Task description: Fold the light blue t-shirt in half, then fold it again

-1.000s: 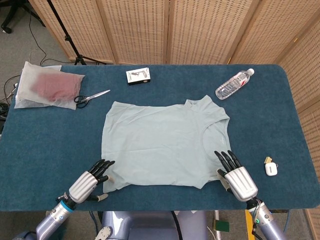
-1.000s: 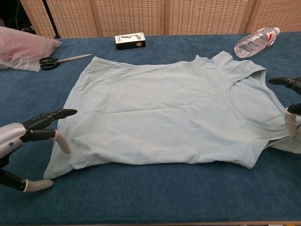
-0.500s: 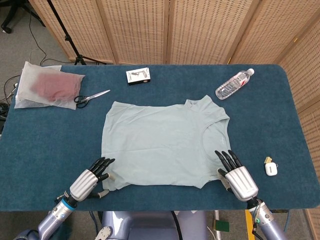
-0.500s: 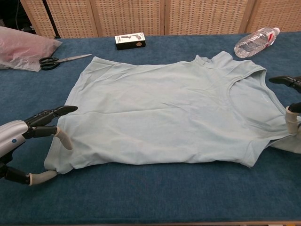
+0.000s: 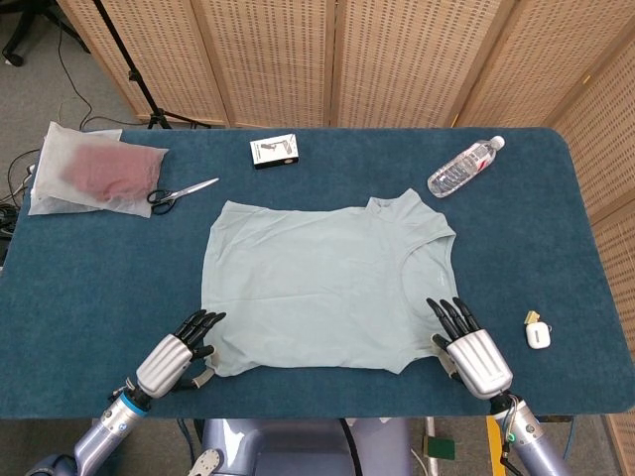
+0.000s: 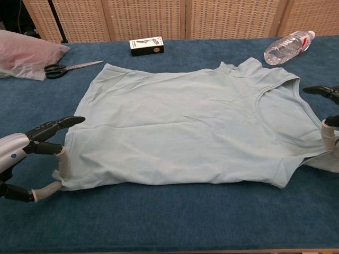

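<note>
The light blue t-shirt (image 5: pixel 322 288) (image 6: pixel 185 127) lies flat in the middle of the blue table, collar toward the right. My left hand (image 5: pixel 177 359) (image 6: pixel 32 153) is at the shirt's near left corner. There it pinches the hem between a fingertip on top and the thumb at the corner's edge, and the other fingers stretch out over the cloth. My right hand (image 5: pixel 471 349) (image 6: pixel 327 124) pinches the shirt's near right shoulder between thumb and fingertip.
Scissors (image 5: pixel 182 192) and a bag with red cloth (image 5: pixel 94 169) sit at the far left. A small box (image 5: pixel 274 151) lies behind the shirt, a water bottle (image 5: pixel 464 166) at the far right, and a small white object (image 5: pixel 537 334) beside my right hand.
My left hand's thumb and fingertip have closed in on the shirt's near left corner, and the corner has drawn slightly inward. The right hand has stayed put.
</note>
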